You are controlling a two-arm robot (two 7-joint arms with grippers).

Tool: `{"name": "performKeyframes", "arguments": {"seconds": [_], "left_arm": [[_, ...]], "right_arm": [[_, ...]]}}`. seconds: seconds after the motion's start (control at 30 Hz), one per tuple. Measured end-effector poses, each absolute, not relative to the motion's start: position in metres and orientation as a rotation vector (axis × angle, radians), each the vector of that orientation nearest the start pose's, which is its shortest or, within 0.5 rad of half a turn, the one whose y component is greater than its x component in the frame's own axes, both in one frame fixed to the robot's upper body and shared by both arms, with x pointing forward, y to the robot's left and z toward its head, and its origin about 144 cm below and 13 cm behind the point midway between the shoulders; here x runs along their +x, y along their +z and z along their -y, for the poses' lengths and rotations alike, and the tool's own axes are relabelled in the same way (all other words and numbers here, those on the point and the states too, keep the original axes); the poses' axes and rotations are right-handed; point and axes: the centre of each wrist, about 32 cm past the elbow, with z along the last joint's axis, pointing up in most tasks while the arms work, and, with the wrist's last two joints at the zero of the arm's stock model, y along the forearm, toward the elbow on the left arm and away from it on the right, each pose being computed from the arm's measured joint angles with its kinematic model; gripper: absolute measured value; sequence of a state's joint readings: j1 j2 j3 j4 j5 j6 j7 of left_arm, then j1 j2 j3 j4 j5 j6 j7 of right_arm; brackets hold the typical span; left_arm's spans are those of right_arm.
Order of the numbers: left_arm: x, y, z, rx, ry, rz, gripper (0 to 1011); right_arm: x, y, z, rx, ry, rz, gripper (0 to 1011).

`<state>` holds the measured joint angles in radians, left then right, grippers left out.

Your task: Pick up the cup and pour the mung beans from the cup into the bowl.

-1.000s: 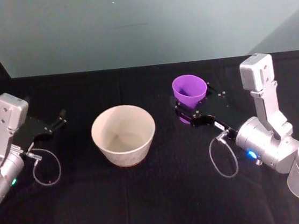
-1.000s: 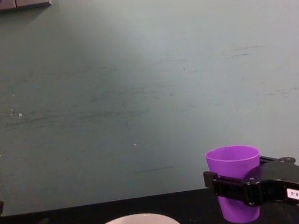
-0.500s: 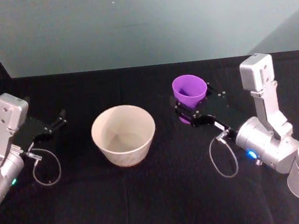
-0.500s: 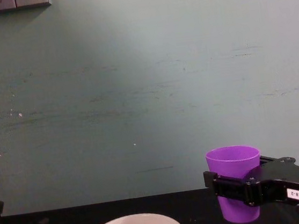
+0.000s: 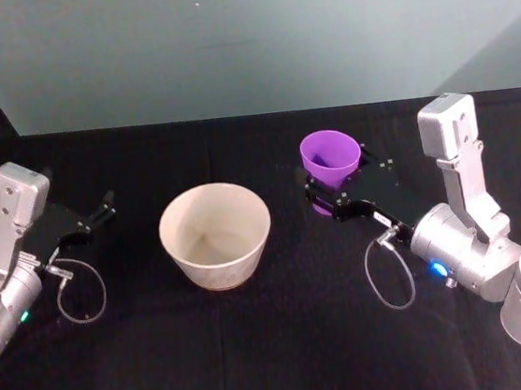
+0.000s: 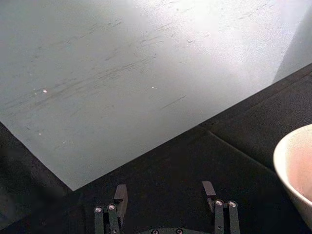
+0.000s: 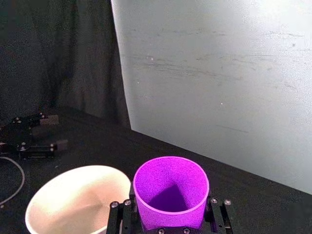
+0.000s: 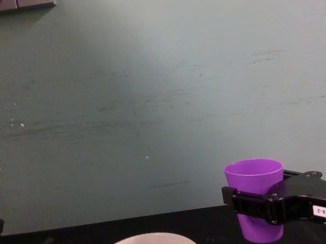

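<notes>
Since the purple cup [image 5: 331,156] has no handle, the right gripper [image 5: 328,191] takes it around the middle of the body. Its black fingers are clamped against opposite sides of the tapered wall, which leaves the mouth free for pouring. The cup is upright, presumably so that nothing spills early, and sits to the robot's right of the off-white bowl [image 5: 220,267], near it but apart. Whether its base rests on the black tablecloth [image 5: 260,355] or hangs just above it, I cannot tell. Seen from the right wrist, the cup's inside looks plain purple and no mung beans can be made out; the bowl also looks bare. The grasp seems complete, so the next step is likely to carry the cup over the bowl's rim and tip it. The left gripper [image 6: 165,195] is parked on the bowl's other side, fingers apart and empty, clear of that path.
</notes>
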<state>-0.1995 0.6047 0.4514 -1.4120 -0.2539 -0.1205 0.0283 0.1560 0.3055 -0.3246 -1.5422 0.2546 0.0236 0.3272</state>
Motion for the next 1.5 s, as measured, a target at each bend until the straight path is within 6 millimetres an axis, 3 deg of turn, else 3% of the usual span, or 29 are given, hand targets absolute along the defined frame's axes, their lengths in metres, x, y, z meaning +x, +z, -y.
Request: {"name": "performKeyframes", "arguments": {"seconds": [0.97, 1.5], "left_arm": [[0.489, 1.14, -0.31, 0.305, 1.248, 0.285, 1000], [0.489, 1.14, -0.31, 0.304, 1.248, 0.285, 1000]], "right_arm": [[0.488, 1.168, 0.22, -0.066, -0.944, 0.07, 726], [0.485, 1.192, 0.196, -0.278, -0.945, 0.342, 726]]}}
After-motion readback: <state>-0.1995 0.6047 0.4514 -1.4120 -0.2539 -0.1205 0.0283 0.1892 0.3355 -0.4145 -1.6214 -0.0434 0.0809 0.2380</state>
